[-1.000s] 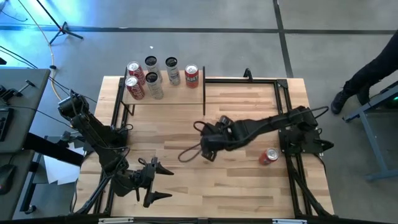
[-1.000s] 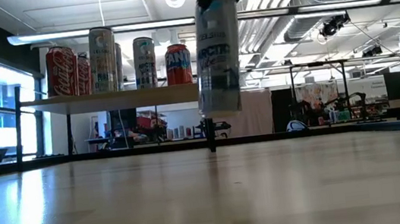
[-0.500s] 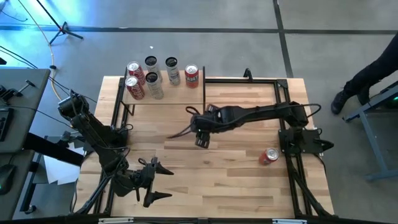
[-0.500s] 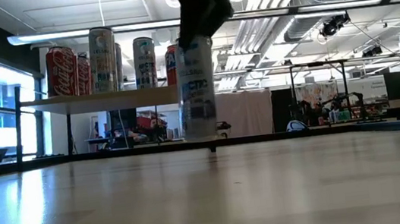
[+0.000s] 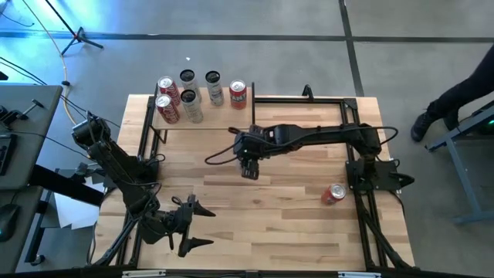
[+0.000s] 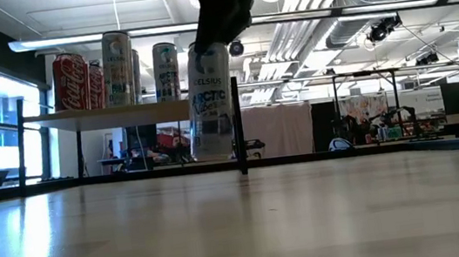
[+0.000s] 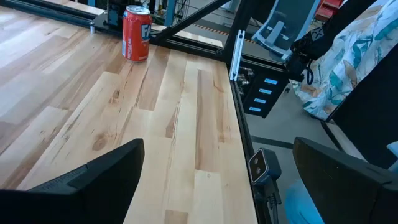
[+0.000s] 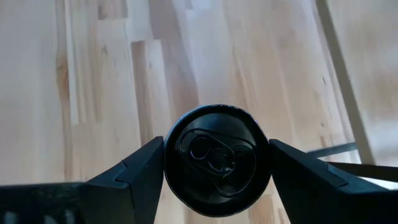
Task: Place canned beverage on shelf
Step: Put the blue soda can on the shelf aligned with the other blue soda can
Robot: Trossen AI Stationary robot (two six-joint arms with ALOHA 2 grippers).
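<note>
My right gripper (image 5: pixel 248 161) hangs over the middle of the table, shut on a pale tall can (image 6: pixel 210 101) whose dark top (image 8: pixel 217 158) fills the right wrist view. The shelf (image 5: pixel 224 117), a small pale board on black posts, stands at the far left with several cans upright on it (image 6: pixel 118 68). The held can is just in front of the shelf's right end. A red can (image 5: pixel 333 194) stands on the table near the right arm's base. My left gripper (image 5: pixel 193 224) waits open near the front left. My right gripper pinches the can's upper side wall (image 8: pixel 166 163) just under the rim, one finger (image 8: pixel 140 171) on each side. The fingers come slanting down from above and from the table's right. The can hangs below them, nearly upright and clear of the table.
Black frame rails run along the table's far and right sides (image 5: pixel 309 99). A thin black shelf post (image 6: pixel 240 136) stands right beside the held can. Bare planks lie between the shelf and the front edge. A person's legs (image 5: pixel 455 96) show beyond the right edge.
My right gripper has carried the can toward the table's far left, closer to the shelf, rolling its wrist and sinking a little. The can still hangs nearly upright and remains clear of the table.
</note>
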